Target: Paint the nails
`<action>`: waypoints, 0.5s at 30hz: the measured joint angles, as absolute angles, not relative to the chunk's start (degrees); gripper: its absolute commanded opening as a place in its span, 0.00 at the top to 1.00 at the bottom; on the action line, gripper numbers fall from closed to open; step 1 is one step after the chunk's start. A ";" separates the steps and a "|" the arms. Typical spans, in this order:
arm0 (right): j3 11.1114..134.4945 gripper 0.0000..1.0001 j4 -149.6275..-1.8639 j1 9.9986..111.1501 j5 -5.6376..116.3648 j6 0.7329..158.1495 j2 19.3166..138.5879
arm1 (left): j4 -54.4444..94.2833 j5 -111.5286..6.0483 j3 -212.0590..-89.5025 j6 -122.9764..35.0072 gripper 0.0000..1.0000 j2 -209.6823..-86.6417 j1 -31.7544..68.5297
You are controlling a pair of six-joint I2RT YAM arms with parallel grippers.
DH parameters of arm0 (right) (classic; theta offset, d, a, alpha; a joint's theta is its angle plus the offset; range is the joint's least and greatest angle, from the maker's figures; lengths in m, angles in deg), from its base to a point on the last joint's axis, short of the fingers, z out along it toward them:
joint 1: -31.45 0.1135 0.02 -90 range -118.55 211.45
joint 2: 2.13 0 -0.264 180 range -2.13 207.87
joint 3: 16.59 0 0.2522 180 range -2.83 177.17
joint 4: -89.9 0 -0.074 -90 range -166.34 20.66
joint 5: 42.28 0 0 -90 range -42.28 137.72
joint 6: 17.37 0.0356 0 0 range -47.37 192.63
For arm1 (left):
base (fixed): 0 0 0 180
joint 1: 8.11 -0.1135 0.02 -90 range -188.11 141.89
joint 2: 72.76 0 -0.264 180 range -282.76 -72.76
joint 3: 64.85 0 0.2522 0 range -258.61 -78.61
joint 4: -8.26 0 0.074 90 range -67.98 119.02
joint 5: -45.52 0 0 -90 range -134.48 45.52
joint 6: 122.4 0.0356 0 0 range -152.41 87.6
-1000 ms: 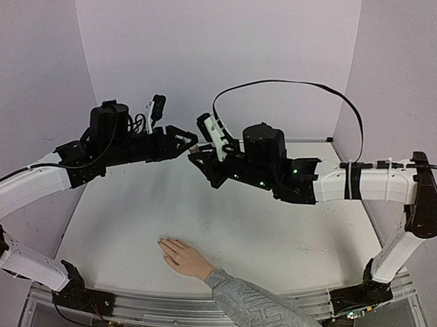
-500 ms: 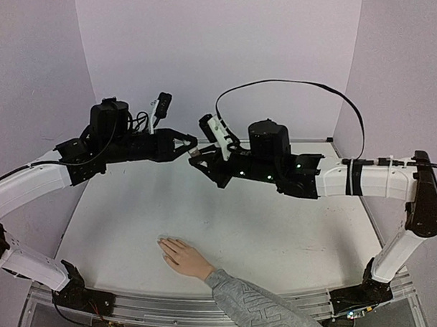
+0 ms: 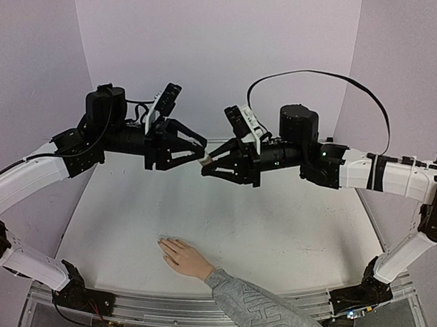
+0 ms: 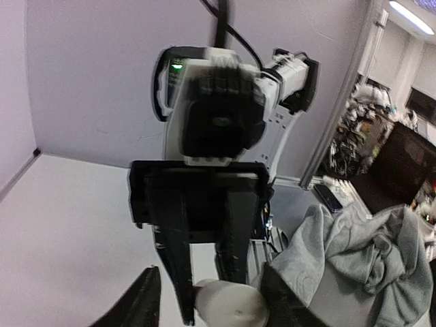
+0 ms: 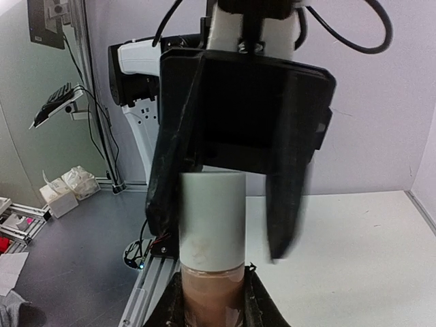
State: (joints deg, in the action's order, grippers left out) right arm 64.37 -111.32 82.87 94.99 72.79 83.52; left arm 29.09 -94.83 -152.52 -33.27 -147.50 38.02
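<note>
The right pincer (image 5: 211, 300), matte black plastic with two flat tapering fingers, is clamped on the lower body of a small clear glass bottle (image 5: 210, 289) filled with brownish-pink liquid. It holds the bottle in mid-air, cap pointing away from its wrist. The smooth white cylindrical cap (image 5: 211, 218) stands out past its fingertips.

The left pincer (image 4: 212, 303), of the same black plastic, faces it head-on with its fingers straddling the cap. In the right wrist view one finger sits just beside the cap wall. The other is blurred and stands clear of it with a visible gap, so these jaws are parted around the cap rather than gripping it.

The nails (image 3: 162, 243) belong to a light-skinned human hand (image 3: 180, 257) lying palm down, fingers close together, on the matte white table (image 3: 119, 210). A grey knit sleeve with a raised line pattern (image 3: 252, 306) covers the forearm. The nails are tiny pale tips, too small to show gloss or colour. They lie well below both pincers, towards the arm bases and a little to the left pincer's side of the meeting point, well apart from the bottle.
</note>
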 measured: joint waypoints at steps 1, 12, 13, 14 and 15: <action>63.97 1.00 -111.61 83.11 94.20 72.29 83.45 | 29.07 -93.51 -152.52 -34.19 0.23 -147.52 37.97; 62.79 1.00 -111.67 85.01 68.93 69.62 84.02 | 32.09 -68.16 -149.44 -51.02 0.03 -142.82 37.43; 62.99 1.00 -111.74 85.16 66.55 69.62 84.48 | 32.81 -66.32 -149.44 -52.76 0.03 -142.67 37.43; 63.36 1.00 -111.72 85.29 63.69 69.64 85.24 | 33.31 -65.04 -149.44 -54.47 0.04 -142.67 37.41; 63.78 1.00 -111.76 85.58 60.91 69.64 86.10 | 33.81 -63.92 -149.42 -55.82 0.05 -142.75 37.36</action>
State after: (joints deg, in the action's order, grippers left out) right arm 63.78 -111.76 85.58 60.91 69.64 86.10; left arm 33.81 -63.92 -149.42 -55.82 -142.75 37.36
